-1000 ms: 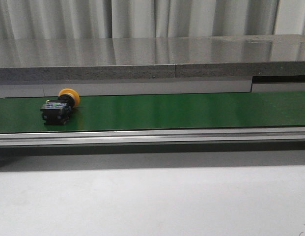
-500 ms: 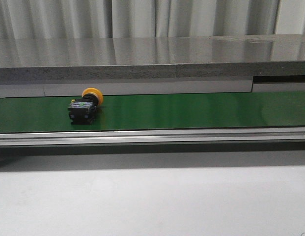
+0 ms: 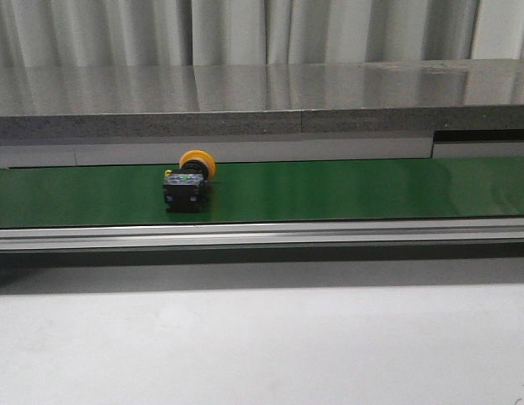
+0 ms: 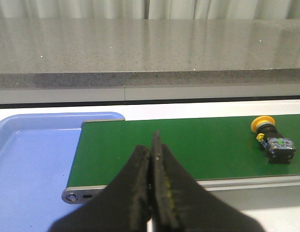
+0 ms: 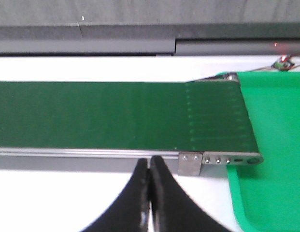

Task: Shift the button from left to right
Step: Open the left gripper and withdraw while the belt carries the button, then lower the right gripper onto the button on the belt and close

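Front view: lying on its side on the long green conveyor belt (image 3: 329,191), left of the middle, the small push-button with a round orange-yellow cap and dark square base (image 3: 186,183), having travelled rightward from the far left of the belt a second ago and from a spot further left half a second ago; no arm showing here. Left wrist view: hanging above the belt's left end, the black left gripper (image 4: 151,193), fingers pressed together and holding nothing; sitting just beside that end, a shallow light-blue plastic tray (image 4: 29,174); resting well off to the gripper's right, untouched, the button (image 4: 271,138). Right wrist view: hovering at the near rail by the belt's right end, the black right gripper (image 5: 150,193), fingers likewise closed and empty; waiting beyond the end roller, a bright green tray (image 5: 275,145); button not showing. Judging by these views, roughly a third of the crossing done, most of the belt remaining, and no grasp made.
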### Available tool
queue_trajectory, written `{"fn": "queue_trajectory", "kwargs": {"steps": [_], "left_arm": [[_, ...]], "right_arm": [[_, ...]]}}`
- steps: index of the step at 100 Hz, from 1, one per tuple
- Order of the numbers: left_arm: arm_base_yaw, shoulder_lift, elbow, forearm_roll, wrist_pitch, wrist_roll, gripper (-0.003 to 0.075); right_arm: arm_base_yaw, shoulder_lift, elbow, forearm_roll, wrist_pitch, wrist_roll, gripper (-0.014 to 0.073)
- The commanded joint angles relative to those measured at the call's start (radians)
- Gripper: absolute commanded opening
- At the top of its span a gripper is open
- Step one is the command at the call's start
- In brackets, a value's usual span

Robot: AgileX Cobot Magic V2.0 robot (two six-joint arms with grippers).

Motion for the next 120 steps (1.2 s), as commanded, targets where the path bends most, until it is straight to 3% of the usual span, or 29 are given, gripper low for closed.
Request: {"fn": "queue_trajectory", "kwargs": {"steps": [1,22,29,36,51,60,76,97,120], "left_arm": [[-0.007,0.008,-0.031,-0.014,-0.084,-0.004,-0.0021],[-0.007,0.008,-0.031,-0.014,-0.084,-0.004,-0.0021],[-0.007,0.008,-0.031,-0.014,-0.084,-0.004,-0.0021],[-0.007,0.008,-0.031,-0.014,-0.084,-0.004,-0.0021],[-0.007,0.008,-0.031,-0.014,-0.084,-0.004,-0.0021],[-0.007,0.008,-0.031,-0.014,-0.084,-0.004,-0.0021],[-0.007,0.008,-0.031,-0.014,-0.084,-0.004,-0.0021],[-0.007,0.008,-0.031,-0.014,-0.084,-0.004,-0.002],[-0.007,0.008,-0.031,-0.014,-0.084,-0.004,-0.0021]], "right_arm": [[-0.001,0.102,-0.086,0.002,-0.014,-0.001,-0.0068],[-0.001,0.297,-0.117,0.002,-0.057,-0.001,-0.006],[-0.001,0.341,-0.117,0.002,-0.066,-0.001,-0.0009],[-0.001,0.371,-0.117,0.013,-0.071,-0.001,0.0112],[-0.001,0.398,-0.117,0.051,-0.073,-0.001,0.0502],[-0.001,0.398,-0.117,0.083,-0.094,-0.001,0.0636],[-0.001,0.398,-0.119,0.129,-0.142,-0.004,0.0653],[0.005,0.455,-0.185,0.133,-0.102,-0.043,0.0653],[0.107,0.6,-0.328,0.133,-0.07,-0.056,0.0653]]}}
